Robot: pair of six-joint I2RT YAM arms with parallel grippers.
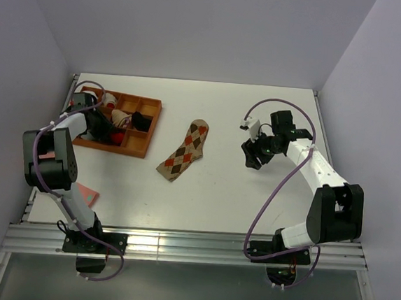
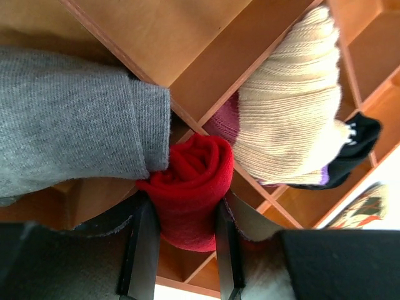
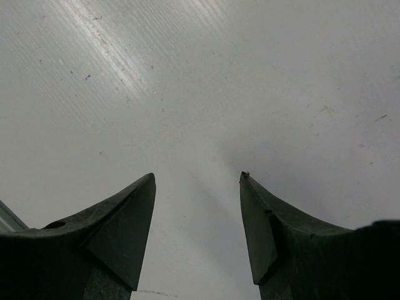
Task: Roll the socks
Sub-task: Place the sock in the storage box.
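Nearest the lens in the left wrist view: two black fingers [image 2: 145, 250] of the left gripper [image 2: 185, 209], clamped on either side of a red sock [image 2: 194, 178] bunched into a thick roll. Just past the fingertips, dividers of a wooden tray [image 2: 187, 37] crossing under the roll; cannot tell whether it touches the tray floor. Left of the jaws, a grey sock [image 2: 69, 125], its cuff pressed against the red one. Right of the jaws and a little beyond, a cream ribbed sock [image 2: 290, 106] with a pink band, across a divider from the roll. Past that, a black sock [image 2: 359, 134]. Far right, outside the tray, a sliver of the tan argyle sock [image 2: 369, 209].

In the right wrist view, nearest again, the two dark fingers [image 3: 119, 237] of the right gripper [image 3: 197, 181], spread wide with nothing between. Beneath and ahead of the jaws, white table [image 3: 219, 75] with faint scuffs and a streak of glare.

From above, at the bottom edge, both arm bases on a metal rail [image 1: 191, 251]. Left jaws down inside the tray at far left, a spot of red showing beside them. Right jaws well off to the right, over the table. Argyle sock flat on the table between the two sets of jaws, well apart from both, nearer the tray's corner. Pink cloth [image 1: 87, 196] beside the left arm's lower link, well behind the left jaws.
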